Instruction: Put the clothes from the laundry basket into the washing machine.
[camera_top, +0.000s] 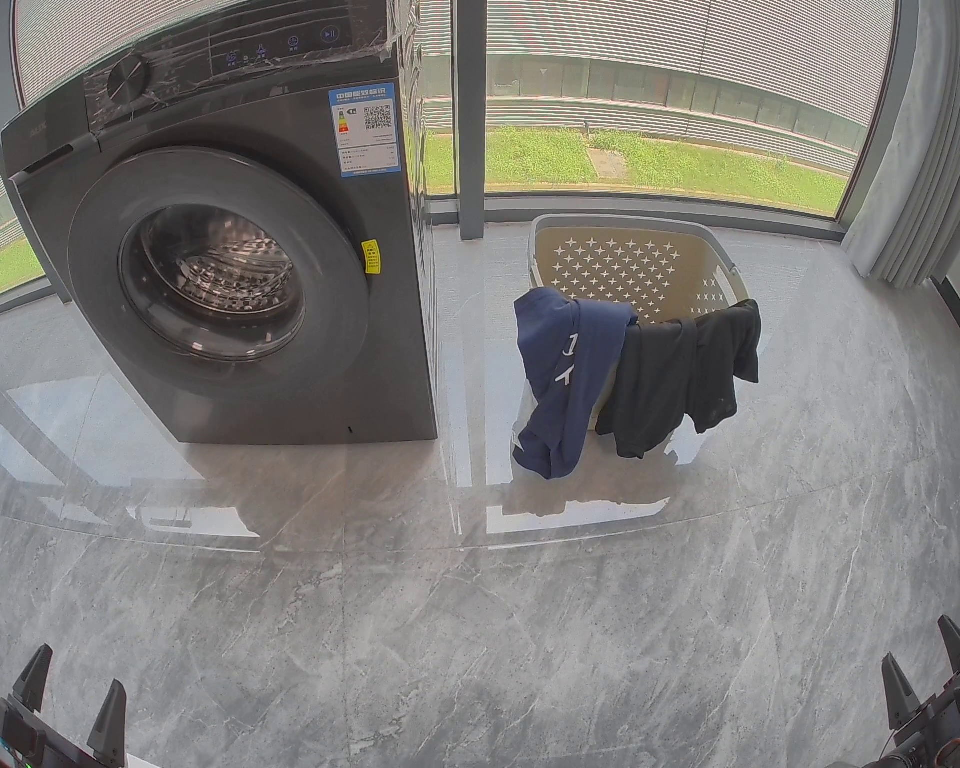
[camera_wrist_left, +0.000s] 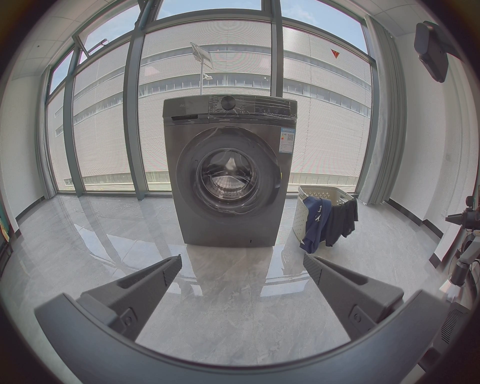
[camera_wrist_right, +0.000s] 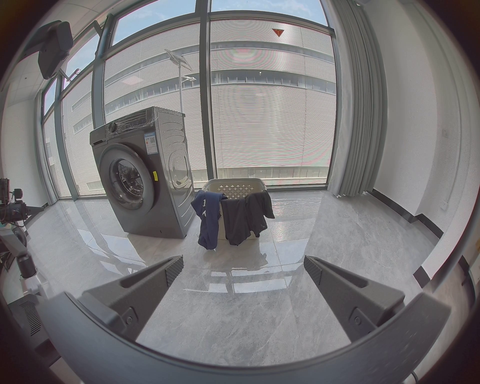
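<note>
A dark grey washing machine (camera_top: 240, 250) stands at the left with its round front door (camera_top: 215, 280) shut. To its right sits a beige laundry basket (camera_top: 640, 262) on the floor. A navy blue garment (camera_top: 565, 375) and a black garment (camera_top: 670, 380) hang over the basket's near rim. My left gripper (camera_top: 70, 695) is open low at the near left, far from the machine. My right gripper (camera_top: 925, 665) is open low at the near right, far from the basket. Both wrist views show the machine (camera_wrist_left: 227, 172) (camera_wrist_right: 142, 172), the basket (camera_wrist_left: 320, 192) (camera_wrist_right: 235, 186) and the hanging clothes (camera_wrist_left: 327, 222) (camera_wrist_right: 232, 217).
Glossy grey marble floor (camera_top: 480, 620) stretches wide between me and the machine and basket. Tall windows (camera_top: 660, 100) run behind them, with a grey curtain (camera_top: 915, 210) at the far right. A window post (camera_top: 470, 120) stands between machine and basket.
</note>
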